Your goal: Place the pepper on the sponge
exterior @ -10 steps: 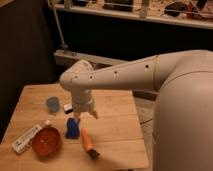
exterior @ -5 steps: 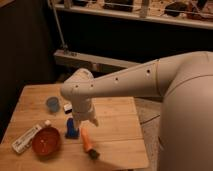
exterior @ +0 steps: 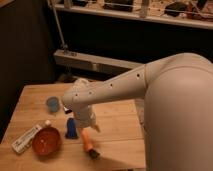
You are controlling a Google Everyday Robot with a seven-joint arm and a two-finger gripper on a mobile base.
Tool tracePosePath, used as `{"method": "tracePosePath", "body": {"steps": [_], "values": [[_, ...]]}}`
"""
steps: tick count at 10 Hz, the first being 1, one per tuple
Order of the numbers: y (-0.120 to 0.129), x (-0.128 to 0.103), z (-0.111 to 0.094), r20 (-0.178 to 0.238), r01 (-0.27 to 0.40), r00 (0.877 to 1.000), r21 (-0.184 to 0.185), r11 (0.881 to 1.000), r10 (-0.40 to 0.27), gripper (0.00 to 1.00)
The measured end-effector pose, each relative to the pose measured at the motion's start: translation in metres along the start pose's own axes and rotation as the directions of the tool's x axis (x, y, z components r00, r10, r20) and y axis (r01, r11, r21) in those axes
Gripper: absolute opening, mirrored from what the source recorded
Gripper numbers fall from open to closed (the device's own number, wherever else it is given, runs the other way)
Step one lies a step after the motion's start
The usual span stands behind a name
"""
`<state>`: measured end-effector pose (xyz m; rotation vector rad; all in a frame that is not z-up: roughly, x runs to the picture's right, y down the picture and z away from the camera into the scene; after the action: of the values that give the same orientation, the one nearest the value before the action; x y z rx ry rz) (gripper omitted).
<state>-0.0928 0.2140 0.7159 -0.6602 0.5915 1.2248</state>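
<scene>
The slim orange pepper (exterior: 87,140) lies on the wooden table (exterior: 117,132), its dark stem end pointing toward the front edge. Just to its left, the deep-blue sponge (exterior: 71,129) rests on the table with nothing on it; the two sit close together and I cannot tell whether they touch. My gripper (exterior: 90,126) hangs from the white arm, directly over the pepper's upper end and right beside the sponge. The wrist leaves the sponge's far end in view.
An orange-red bowl (exterior: 47,141) sits at the front left with a white tube (exterior: 26,138) beside it. A pale blue cup (exterior: 52,104) stands behind them. The big white arm (exterior: 165,95) covers the table's right side.
The arm has dropped lower toward the table, bringing the gripper down to the pepper's upper end. Pepper, sponge, bowl and cup have not moved.
</scene>
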Motion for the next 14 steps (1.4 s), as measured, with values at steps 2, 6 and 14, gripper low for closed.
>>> {"method": "tracePosePath", "body": {"steps": [2, 6, 14], "values": [[0.004, -0.001, 0.019, -0.020, 0.047, 0.999, -0.003, 0.999, -0.047, 0.65], [0.009, -0.002, 0.053, -0.068, 0.096, 0.993, -0.020, 0.995, -0.098, 0.65], [0.008, -0.023, 0.069, -0.082, 0.117, 0.990, 0.008, 0.993, -0.116, 0.25]]}}
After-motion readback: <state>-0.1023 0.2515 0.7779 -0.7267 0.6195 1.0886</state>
